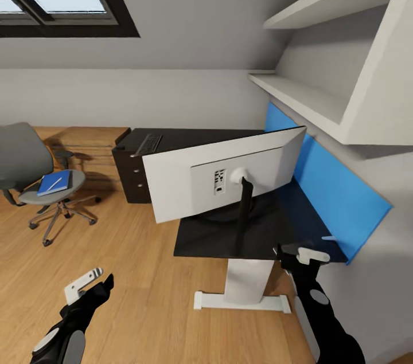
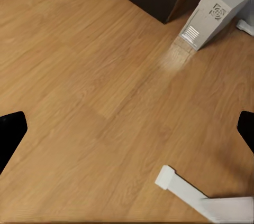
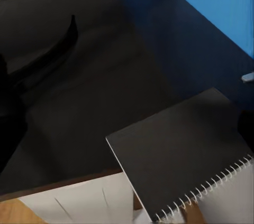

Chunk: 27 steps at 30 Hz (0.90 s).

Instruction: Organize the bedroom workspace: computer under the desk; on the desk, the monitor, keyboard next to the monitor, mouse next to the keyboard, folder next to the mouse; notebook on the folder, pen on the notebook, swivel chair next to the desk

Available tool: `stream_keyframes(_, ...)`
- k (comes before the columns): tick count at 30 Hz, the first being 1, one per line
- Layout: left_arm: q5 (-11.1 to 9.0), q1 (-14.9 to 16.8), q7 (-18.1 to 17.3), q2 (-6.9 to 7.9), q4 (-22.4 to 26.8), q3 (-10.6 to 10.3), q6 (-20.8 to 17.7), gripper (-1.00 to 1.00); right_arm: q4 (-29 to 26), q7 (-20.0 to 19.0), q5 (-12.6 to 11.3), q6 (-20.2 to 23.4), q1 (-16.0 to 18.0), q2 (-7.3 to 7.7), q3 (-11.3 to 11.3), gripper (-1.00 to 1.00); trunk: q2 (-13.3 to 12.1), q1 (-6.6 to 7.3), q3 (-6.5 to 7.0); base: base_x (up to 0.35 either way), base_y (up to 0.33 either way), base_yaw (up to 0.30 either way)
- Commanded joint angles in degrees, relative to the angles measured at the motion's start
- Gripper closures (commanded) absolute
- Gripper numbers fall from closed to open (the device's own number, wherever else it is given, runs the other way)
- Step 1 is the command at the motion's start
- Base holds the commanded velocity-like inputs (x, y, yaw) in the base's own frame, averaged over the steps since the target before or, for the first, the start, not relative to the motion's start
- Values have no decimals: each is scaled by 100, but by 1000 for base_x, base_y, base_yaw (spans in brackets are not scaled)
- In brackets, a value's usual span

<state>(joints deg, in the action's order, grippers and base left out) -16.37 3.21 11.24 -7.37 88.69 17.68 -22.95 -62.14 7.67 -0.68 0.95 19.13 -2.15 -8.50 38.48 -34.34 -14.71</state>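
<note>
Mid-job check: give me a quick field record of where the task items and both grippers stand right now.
monitor: wide screen with light grey back, on the black-topped desk, back toward the camera
keyboard: slim dark keyboard, on the desk's far section
folder: flat bright blue folder, on the grey swivel chair, thin white pen on it
computer: light grey tower, on the floor
notebook: dark spiral-bound notebook, at the desk's near edge
left gripper: open, empty
right gripper: state unclear

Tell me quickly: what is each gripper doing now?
Left gripper: open, holding nothing.
Right gripper: cannot be told; a notebook lies close to it.
</note>
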Motion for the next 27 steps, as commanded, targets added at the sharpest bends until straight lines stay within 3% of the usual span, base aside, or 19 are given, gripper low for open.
stream_keyframes(1, -29, 4, 47, -9, 12, -70, -25, -100, -5, 6, -12, -56, -3, 1, -7, -100, 7, 0, -9, -48, 0, 0)
stream_keyframes(11, 13, 4, 86, -9, 16, -189, -25, -100, -4, -17, -145, -157, -42, 37, -57, -100, 7, 0, -9, -17, 0, 0)
stream_keyframes(13, 21, 4, 88, -10, 17, -221, -31, -100, -7, -30, -547, -163, -50, 57, -222, -100, 87, -44, -44, -2, 0, 0)
stream_keyframes(22, 26, 4, 90, -10, 10, -241, -32, -100, -2, -101, -1051, -152, -54, 173, -313, -100, 448, -242, -206, 0, 0, 0)
stream_keyframes(27, 21, 4, 89, -9, 9, -239, -34, -100, 25, -176, -1531, -149, -57, 210, -332, -100, 649, -352, -296, 0, 0, 0)
